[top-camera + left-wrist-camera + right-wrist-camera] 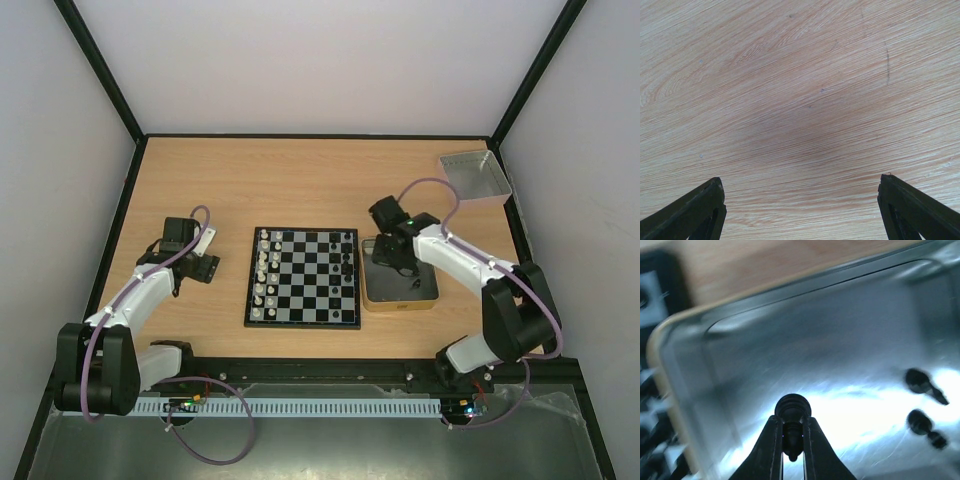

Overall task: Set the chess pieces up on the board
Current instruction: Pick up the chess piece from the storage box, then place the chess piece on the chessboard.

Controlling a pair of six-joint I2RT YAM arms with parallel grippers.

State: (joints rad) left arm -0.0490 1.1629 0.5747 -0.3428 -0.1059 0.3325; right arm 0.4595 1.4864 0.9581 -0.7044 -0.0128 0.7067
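The board (303, 277) lies mid-table, with whitish chess pieces (264, 274) in its left columns and a few black ones (346, 262) on its right side. My right gripper (792, 425) is raised over the gold-tan tin (400, 297) and is shut on a black chess piece (792, 410), whose round base sticks out past the fingertips. Two more black pieces (925, 386) lie on the tin's shiny floor at the right of the right wrist view. My left gripper (802, 187) hangs open over bare wood, left of the board, holding nothing.
A grey square tray (476, 177) sits at the table's far right corner. The tin's rounded rim (670, 330) and a corner of the board (655, 290) show at the left of the right wrist view. Black frame posts stand at the table's sides.
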